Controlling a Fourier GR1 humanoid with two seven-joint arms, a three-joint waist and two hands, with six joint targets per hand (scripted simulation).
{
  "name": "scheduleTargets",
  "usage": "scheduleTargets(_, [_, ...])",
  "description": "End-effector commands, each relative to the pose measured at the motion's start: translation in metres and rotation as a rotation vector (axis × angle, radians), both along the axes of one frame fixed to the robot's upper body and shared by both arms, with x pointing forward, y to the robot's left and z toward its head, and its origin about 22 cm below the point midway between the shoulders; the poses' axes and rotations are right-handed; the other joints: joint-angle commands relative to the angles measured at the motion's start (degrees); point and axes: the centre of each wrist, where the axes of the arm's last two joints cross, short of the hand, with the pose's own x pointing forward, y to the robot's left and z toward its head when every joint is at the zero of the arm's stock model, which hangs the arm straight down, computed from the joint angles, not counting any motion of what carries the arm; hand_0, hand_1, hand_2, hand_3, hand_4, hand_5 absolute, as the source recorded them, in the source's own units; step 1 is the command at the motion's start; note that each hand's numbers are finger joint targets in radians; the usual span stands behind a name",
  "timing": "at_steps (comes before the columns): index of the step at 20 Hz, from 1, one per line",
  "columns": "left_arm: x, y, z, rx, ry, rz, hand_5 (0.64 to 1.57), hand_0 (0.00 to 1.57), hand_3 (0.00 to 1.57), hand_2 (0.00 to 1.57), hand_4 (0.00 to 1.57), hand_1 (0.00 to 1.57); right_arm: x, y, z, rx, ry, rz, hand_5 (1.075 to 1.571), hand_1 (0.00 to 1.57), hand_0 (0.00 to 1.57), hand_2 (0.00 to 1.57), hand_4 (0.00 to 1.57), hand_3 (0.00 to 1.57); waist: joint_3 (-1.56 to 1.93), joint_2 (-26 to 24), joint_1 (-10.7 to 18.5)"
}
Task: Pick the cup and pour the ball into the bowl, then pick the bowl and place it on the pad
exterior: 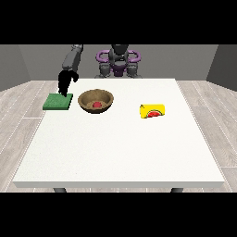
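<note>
Yellow cup (pixel 152 111) lies on its side, right of the bowl (pixel 96 101) holding the ball (pixel 97 105); robot hand (pixel 65 82), finger state indiscernible, hangs left of the bowl above the pad (pixel 58 102).

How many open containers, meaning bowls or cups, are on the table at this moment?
2. A wooden bowl left of centre with a red ball inside, and a yellow cup lying on its side right of centre. Nothing appears hidden.

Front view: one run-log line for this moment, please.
red ball: in brown wooden bowl | yellow cup: lying sideways | bowl: beside green pad, not on it
</note>
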Motion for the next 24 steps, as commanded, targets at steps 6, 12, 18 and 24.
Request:
scheduleTargets(6, [-0.022, 0.064, 0.034, -0.023, -0.079, -0.024, 1.552, 0.00, 0.00, 0.00, 0.98, 0.00, 0.011, 0.015, -0.032, 0.034, -0.062, 0.007, 1.557, 0.00, 0.00, 0.00, 0.61, 0.00, 0.17, 6.64, 0.46])
scheduleTargets(12, [-0.037, 0.084, 0.054, -0.037, -0.096, -0.026, 1.535, 0.00, 0.00, 0.00, 1.01, 0.00, 0.028, 0.028, -0.038, 0.028, -0.050, 0.009, 1.558, 0.00, 0.00, 0.00, 0.55, 0.00, 0.17, 7.76, -0.51])
scheduleTargets(18, [-0.052, 0.098, 0.037, -0.041, -0.102, -0.037, 1.536, 0.00, 0.00, 0.00, 1.02, 0.00, 0.031, 0.023, -0.041, 0.034, -0.104, 0.011, 1.548, 0.00, 0.00, 0.00, 0.48, 0.00, 0.16, 9.79, -0.14])
scheduleTargets(24, [-0.061, 0.092, 0.054, -0.029, -0.140, -0.059, 1.538, 0.00, 0.00, 0.00, 1.02, 0.00, 0.048, 0.042, -0.037, 0.030, -0.102, 0.008, 1.547, 0.00, 0.00, 0.00, 0.46, 0.00, 0.17, 10.81, 0.81])
